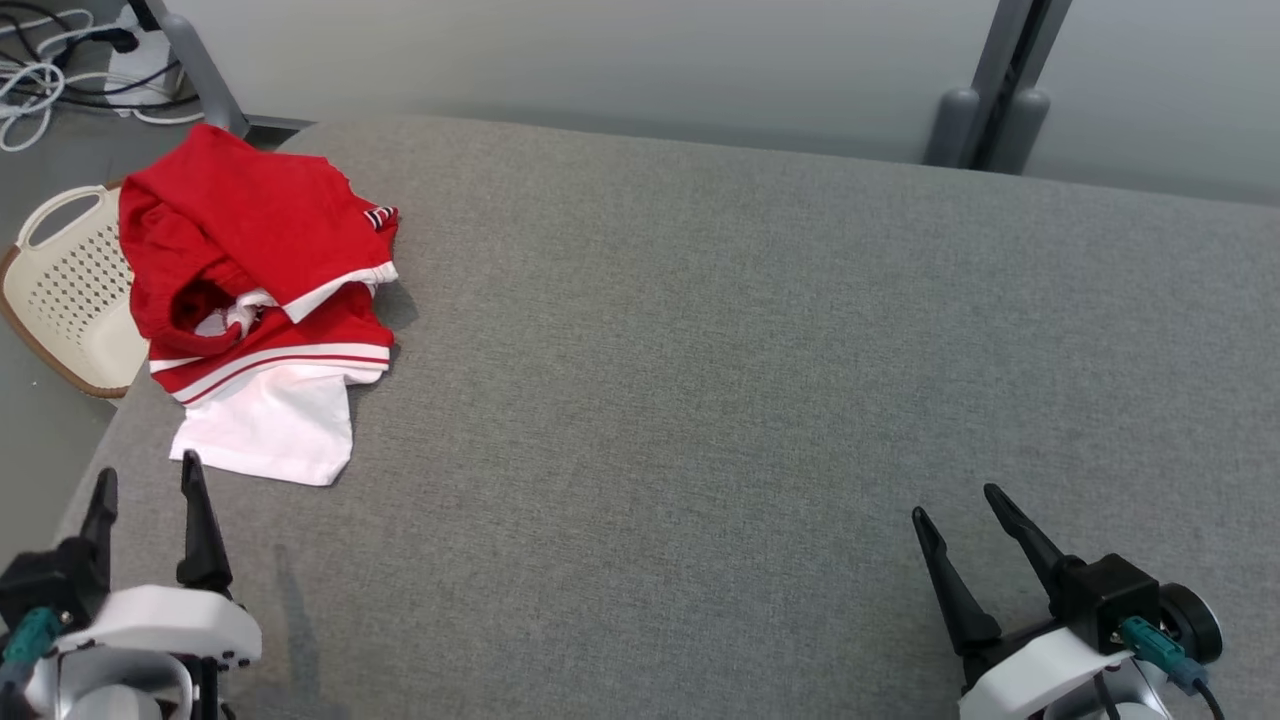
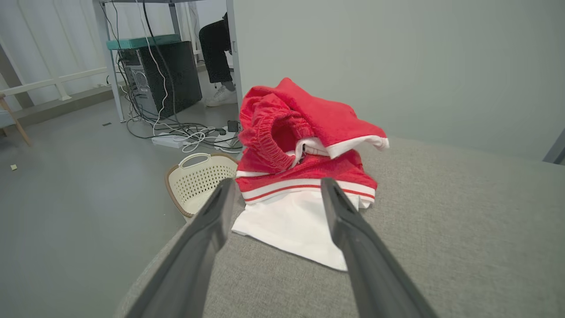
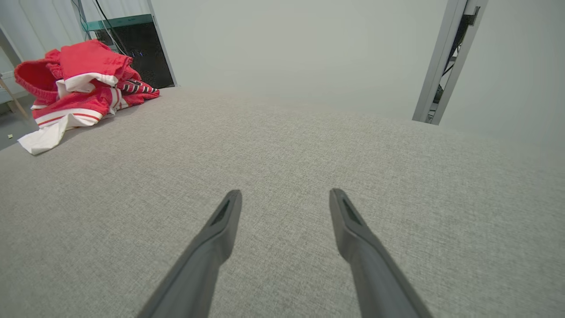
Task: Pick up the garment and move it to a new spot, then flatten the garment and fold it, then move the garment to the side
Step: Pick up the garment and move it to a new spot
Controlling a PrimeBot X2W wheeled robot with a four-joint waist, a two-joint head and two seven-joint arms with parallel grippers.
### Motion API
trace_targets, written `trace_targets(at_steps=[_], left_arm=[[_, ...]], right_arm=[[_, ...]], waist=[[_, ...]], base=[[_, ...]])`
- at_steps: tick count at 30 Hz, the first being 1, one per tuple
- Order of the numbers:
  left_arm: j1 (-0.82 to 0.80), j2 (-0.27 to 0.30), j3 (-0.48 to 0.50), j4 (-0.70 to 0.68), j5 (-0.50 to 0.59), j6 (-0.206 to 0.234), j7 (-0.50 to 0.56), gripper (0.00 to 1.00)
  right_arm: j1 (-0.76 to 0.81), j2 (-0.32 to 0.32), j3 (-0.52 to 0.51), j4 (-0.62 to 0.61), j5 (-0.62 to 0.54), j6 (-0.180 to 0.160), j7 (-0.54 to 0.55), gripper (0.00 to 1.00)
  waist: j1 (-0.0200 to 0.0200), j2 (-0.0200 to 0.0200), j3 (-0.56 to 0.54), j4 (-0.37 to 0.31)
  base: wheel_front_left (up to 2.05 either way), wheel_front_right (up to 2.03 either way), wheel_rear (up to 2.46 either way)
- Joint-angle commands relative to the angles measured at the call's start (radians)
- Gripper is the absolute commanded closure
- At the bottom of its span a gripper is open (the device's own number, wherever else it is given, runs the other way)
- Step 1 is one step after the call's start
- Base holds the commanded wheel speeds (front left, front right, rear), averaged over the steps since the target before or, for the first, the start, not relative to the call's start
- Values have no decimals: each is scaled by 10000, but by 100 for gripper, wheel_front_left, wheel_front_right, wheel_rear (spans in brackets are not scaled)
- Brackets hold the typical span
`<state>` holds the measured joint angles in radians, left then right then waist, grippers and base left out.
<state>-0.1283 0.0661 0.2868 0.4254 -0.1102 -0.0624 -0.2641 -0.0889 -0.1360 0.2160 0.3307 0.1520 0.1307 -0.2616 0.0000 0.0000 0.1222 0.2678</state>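
Garment (image 1: 265,300): red and white, heaped at ten o'clock on the grey cushion (image 1: 700,350), near its edge.
Handling: judged light, soft and limp; best pinched at the white hem.
Long axis: roughly twelve to six, white end toward six.
Left gripper (image 1: 147,467): fingers spread, empty, just short of the hem.
Right gripper (image 1: 954,502): fingers spread, empty, at four o'clock, well apart.

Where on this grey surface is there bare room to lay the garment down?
The grey surface is bare across its middle and right, from the garment to the back edge and down to the open right gripper. It is crowded at the left edge: the crumpled garment lies there, with the open left gripper just short of its white hem.
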Motion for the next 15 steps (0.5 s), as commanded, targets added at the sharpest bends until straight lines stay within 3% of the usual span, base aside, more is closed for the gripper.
trace_targets(at_steps=[1, 6, 15], left_arm=[[-426, 152, 62, 57, 96, -43, -6, 0], [-1574, 544, -31, 424, 389, -82, -6, 0], [-4483, 1527, -334, 2290, 426, -243, 61, 0]], right_arm=[[-166, -113, 19, -49, 56, 1, -50, 0], [-485, -275, 72, -89, 70, 1, -50, 0], [-1016, -328, 98, -188, 152, 1, -50, 0]], waist=[[0, 0, 406, -293], [0, 0, 963, -654], [0, 0, 1883, -1363]], base=[[0, 0, 0], [0, 0, 0], [0, 0, 0]])
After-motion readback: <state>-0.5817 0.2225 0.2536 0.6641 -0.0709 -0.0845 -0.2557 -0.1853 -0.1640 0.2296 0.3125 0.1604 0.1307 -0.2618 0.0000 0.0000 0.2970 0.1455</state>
